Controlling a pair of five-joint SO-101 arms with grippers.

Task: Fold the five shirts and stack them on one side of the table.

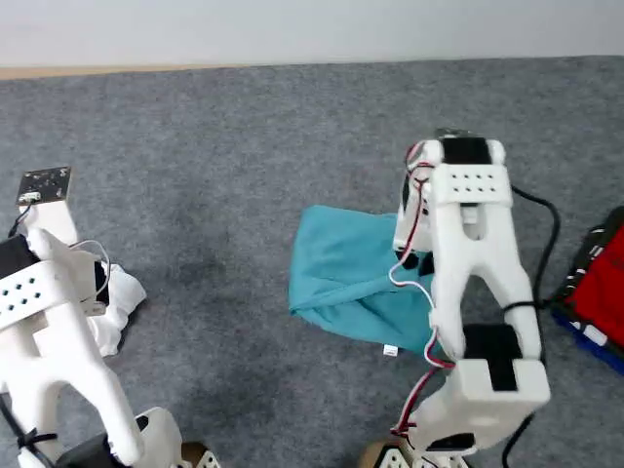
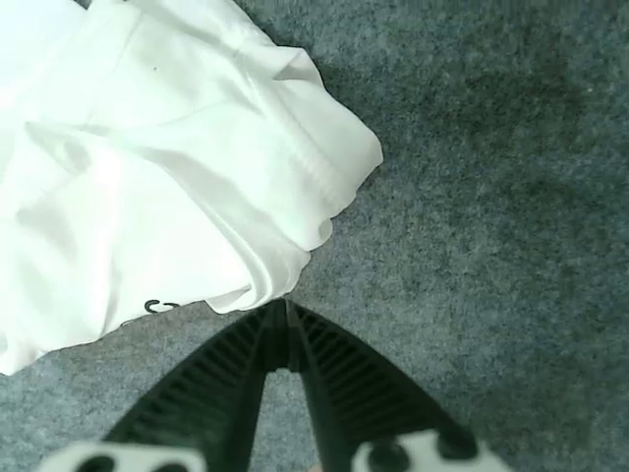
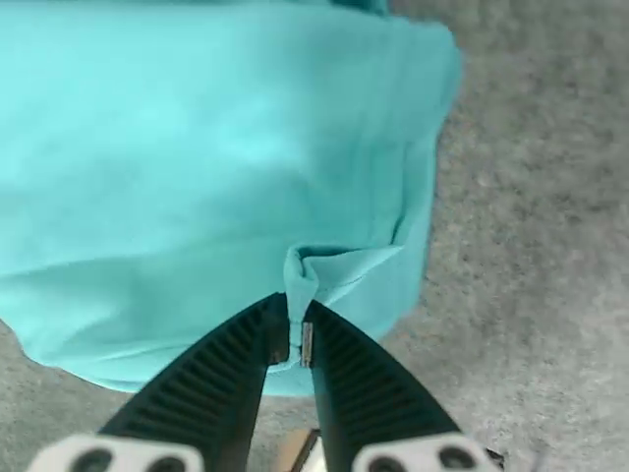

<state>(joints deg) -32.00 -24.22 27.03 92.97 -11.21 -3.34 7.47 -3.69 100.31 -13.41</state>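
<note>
Right fingers (image 3: 228, 376) pinch a fold of the teal shirt (image 3: 197, 147); left fingers (image 2: 221, 385) rest together beside the white shirt (image 2: 147, 167).

Left gripper (image 2: 286, 320), right gripper (image 3: 295, 334) — jaws pressed together.

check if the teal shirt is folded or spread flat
Partly folded: teal shirt lies doubled over, right gripper pinching a raised edge.

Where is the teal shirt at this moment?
In the high view the teal shirt lies right of centre on the grey table; the right gripper pinches a fold.
</note>
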